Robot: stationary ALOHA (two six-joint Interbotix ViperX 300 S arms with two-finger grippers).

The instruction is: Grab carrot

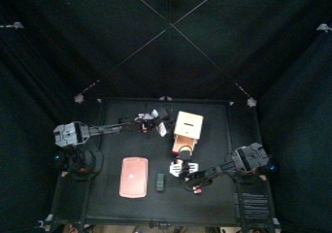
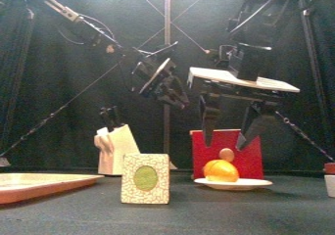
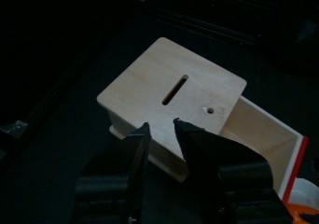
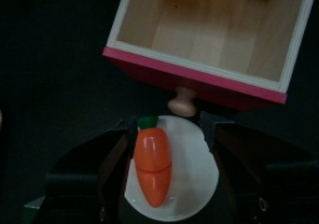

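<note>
Orange carrot (image 4: 152, 166) is seen lying on a white plate (image 4: 187, 195), right between the wide-spread right claw (image 4: 171, 125) jaws; approach isn't done yet, so lowering is called for next.

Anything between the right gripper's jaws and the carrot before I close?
Nothing. In the right wrist view the carrot lies on the white plate, with the right gripper open to either side of its leafy end. Only bare plate shows beside it.
</note>
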